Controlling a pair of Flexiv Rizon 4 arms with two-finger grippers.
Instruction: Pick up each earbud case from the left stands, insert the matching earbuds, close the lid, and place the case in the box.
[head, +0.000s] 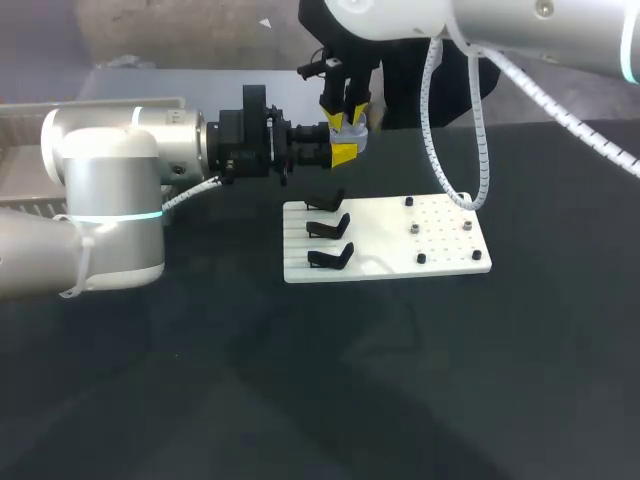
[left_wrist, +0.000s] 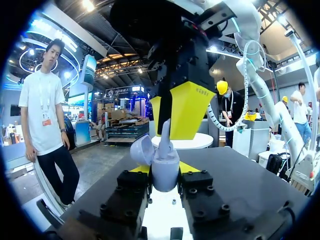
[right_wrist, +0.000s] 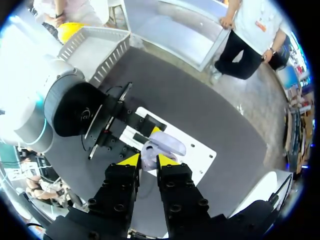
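The left end effector (left_wrist: 165, 169) is clenched on the open earbud case (left_wrist: 166, 175), held between its fingers with the lid tipped aside. Just above, the right end effector (right_wrist: 148, 161) pinches an earbud (left_wrist: 165, 134), stem up. Lower it straight into its well and let go only once it is seated

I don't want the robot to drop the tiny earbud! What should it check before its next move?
1. Grip: the left gripper pinches the lavender earbud case from both sides: ok.
2. Opening: the case lid is flipped open: ok.
3. Hold: the right gripper has the earbud between its fingers: ok.
4. Aim: the earbud points down into the case: ok.
5. Seating: the earbud is pushed all the way in: cannot tell.
6. Partner: a second earbud is inside the case: cannot tell.
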